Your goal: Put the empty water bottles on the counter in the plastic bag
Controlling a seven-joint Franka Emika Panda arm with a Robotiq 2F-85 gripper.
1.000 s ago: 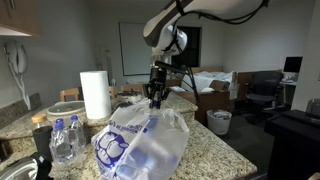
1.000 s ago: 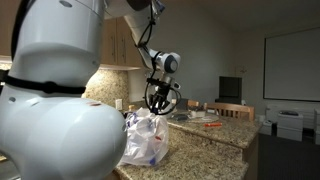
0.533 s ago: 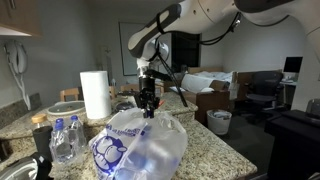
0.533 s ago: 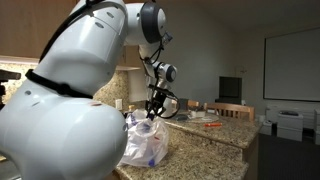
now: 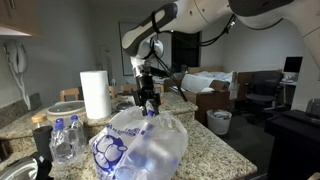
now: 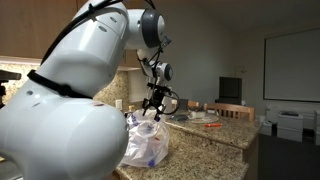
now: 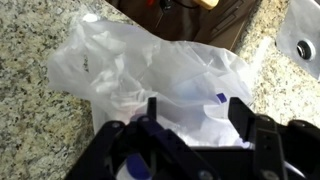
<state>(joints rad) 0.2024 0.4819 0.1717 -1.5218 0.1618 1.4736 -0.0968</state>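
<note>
Over the plastic bag (image 5: 140,148) on the counter (image 5: 215,152), my gripper (image 5: 150,104) hangs just above the bag's crumpled top. In the wrist view its two dark fingers (image 7: 240,112) stand apart with a white item with a blue end still at them, and the gripper (image 7: 196,110) is opening. Empty water bottles (image 5: 65,140) with blue caps stand together on the counter left of the bag. From the opposite side, the gripper (image 6: 152,106) sits over the bag (image 6: 146,146). What lies inside the bag is not clear.
A white paper towel roll (image 5: 95,95) stands behind the bottles. A dark object (image 5: 40,165) sits at the near left counter edge. Small items lie on the far counter (image 6: 205,118). A sink drain (image 7: 303,48) shows at the wrist view's right edge.
The jaws have gone from partly open to wider open above the bag. The arm's upper links have swung to the left, and the gripper has sunk slightly towards the bag's top.
</note>
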